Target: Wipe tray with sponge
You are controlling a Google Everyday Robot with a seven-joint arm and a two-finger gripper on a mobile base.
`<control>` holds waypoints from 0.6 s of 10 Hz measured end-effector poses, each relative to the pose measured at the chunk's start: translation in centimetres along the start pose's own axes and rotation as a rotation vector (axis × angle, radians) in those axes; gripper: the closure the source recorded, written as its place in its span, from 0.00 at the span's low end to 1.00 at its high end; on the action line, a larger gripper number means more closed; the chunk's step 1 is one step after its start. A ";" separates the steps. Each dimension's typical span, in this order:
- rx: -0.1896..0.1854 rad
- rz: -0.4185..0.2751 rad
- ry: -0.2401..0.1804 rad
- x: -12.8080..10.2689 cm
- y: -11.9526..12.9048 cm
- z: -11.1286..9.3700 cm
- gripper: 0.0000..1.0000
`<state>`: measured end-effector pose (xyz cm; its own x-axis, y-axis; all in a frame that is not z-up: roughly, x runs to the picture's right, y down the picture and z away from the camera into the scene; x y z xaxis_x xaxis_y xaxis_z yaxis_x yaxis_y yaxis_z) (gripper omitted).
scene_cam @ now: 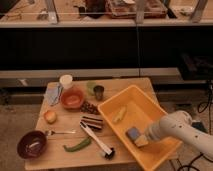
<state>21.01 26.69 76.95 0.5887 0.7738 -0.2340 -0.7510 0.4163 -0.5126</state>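
Observation:
The tray (152, 106) is a large yellow-orange bin at the right end of the wooden table, turned at an angle. The sponge (133, 134), yellow with a grey-blue face, rests on the tray floor near its front wall. My gripper (144, 139) reaches in from the right on a white arm (182, 131) and is shut on the sponge, pressing it down onto the tray floor. A pale yellow banana-like piece (119, 114) lies in the tray's left part, apart from the sponge.
Left of the tray lie a striped block (92, 122), a black brush (98, 143), a green pepper (76, 146), a fork (60, 132), a purple bowl (33, 144), an orange-red bowl (72, 98), a white cup (66, 80) and a dark cup (99, 91).

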 end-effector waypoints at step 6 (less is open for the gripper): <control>0.115 0.083 0.002 1.7 -4.6 -2.4 1.00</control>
<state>26.18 25.01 76.94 0.5241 0.8066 -0.2735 -0.8261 0.4033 -0.3936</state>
